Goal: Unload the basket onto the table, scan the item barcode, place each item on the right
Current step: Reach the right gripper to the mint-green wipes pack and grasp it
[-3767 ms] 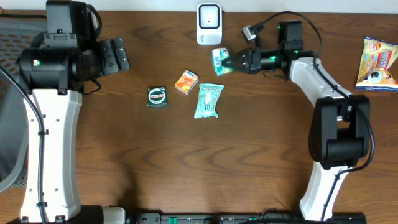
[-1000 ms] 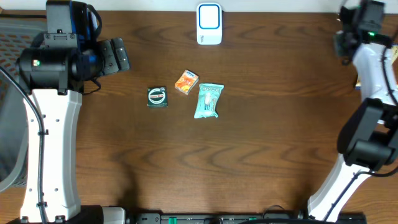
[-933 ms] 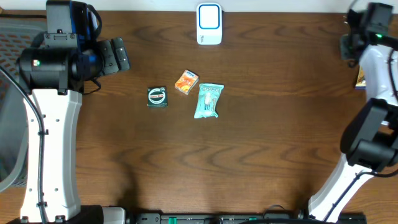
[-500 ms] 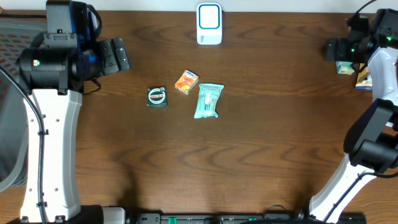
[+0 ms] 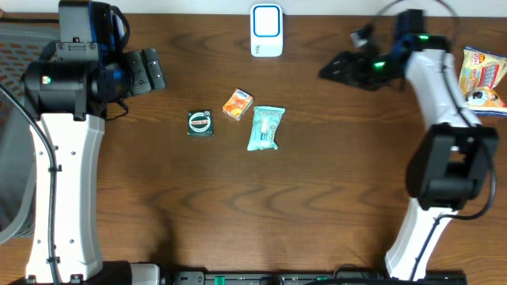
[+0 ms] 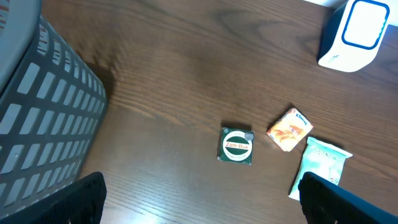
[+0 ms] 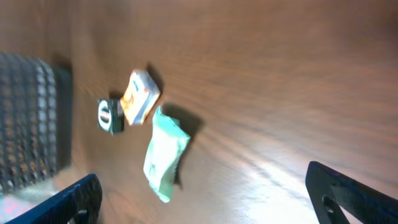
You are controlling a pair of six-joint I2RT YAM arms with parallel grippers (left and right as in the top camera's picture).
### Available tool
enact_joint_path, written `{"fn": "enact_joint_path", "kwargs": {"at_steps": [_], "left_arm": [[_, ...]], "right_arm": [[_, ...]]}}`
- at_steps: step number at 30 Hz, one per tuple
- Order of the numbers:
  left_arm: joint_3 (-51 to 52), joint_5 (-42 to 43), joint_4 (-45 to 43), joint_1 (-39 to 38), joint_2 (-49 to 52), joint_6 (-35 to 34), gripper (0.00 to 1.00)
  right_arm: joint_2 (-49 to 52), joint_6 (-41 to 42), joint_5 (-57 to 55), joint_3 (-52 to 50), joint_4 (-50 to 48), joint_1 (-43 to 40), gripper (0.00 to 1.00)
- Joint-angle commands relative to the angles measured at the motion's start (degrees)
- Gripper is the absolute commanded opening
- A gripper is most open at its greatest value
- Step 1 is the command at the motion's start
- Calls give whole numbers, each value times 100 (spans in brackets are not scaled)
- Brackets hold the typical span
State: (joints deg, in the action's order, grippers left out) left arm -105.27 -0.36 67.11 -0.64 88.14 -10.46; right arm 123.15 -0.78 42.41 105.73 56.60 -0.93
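Three items lie mid-table: a square green box [image 5: 200,123], a small orange box [image 5: 237,104] and a teal packet [image 5: 264,127]. The white barcode scanner [image 5: 267,30] stands at the far edge. My right gripper [image 5: 329,70] hangs open and empty to the right of the scanner, pointing left. Its wrist view, blurred, shows the teal packet [image 7: 165,160], orange box [image 7: 140,96] and green box ahead of the open gripper [image 7: 205,211]. My left gripper [image 5: 157,70] is open and empty at the far left; its view shows the green box, orange box [image 6: 288,129], packet [image 6: 320,168] and scanner [image 6: 354,34].
A grey mesh basket [image 6: 43,124] stands on the table's left side. A yellow-and-red snack bag [image 5: 482,75] lies at the right edge, behind the right arm.
The right arm swung from the far right edge by the snack bag back left over the table. Its gripper opened and now holds nothing. The left arm has not moved.
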Motion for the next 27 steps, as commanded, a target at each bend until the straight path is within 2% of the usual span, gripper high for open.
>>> {"fn": "enact_joint_path", "kwargs": {"at_steps": [1,6,12,14,17,21,27], "left_arm": [[4,-31,15,-2,28,15,98],[4,-31,15,-2,28,15,98],[4,-31,15,-2,28,15,98],[4,-31,15,-2,28,15,98],[4,-31,15,-2,28,15,98],[4,-31,15,-2,28,15,98],[4,-31,15,-2,28,15,98]], "right_arm": [[96,505,-1233,17,186,612,99],[101,1552,-2304,9,302,1416,99],[149,2120,-2433,-149,299,1967,99],[190,2262,-2430,-227,282,2072,94],[258,2529,-2426,-428,142,2184,79],[275,2826,-2177,-896,-234,2297,71],[275,2822,-1248,-1613,-1224,2411,70]]}}
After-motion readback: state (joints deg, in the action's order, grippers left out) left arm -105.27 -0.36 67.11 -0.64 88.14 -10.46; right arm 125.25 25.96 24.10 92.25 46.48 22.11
